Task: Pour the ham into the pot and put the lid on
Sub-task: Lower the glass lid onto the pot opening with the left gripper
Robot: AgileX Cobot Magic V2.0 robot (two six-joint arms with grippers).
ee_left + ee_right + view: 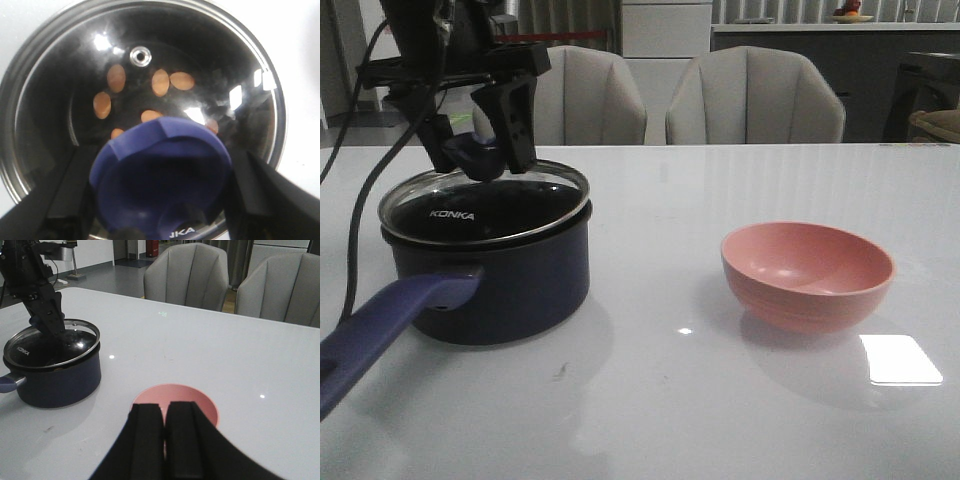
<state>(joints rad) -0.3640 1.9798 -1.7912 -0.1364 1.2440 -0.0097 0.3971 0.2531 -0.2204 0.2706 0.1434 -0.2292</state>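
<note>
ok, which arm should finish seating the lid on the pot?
Left. Its pincer grips the lid's knob, with the lid tilted on the pot and ham inside. The right pincer is shut, in front of the pink bowl.

Left arm (420, 50): black, angular housing with a flat horizontal bracket across the wrist. Thick black cables (360, 200) trail from it in loose curves. A thin red strip runs across the background behind it. A small green patch shows on the floor behind the arm.

Left gripper (485, 140): two matt black jaws, broad and wedge-shaped, tapering toward the tips; in the left wrist view they appear as flat dark slabs with plain, unmarked faces.

Right gripper (164, 432): two black jaws with rounded, smooth upper edges, widening toward the base, separated by a narrow seam. No screws or lettering can be made out on either.
</note>
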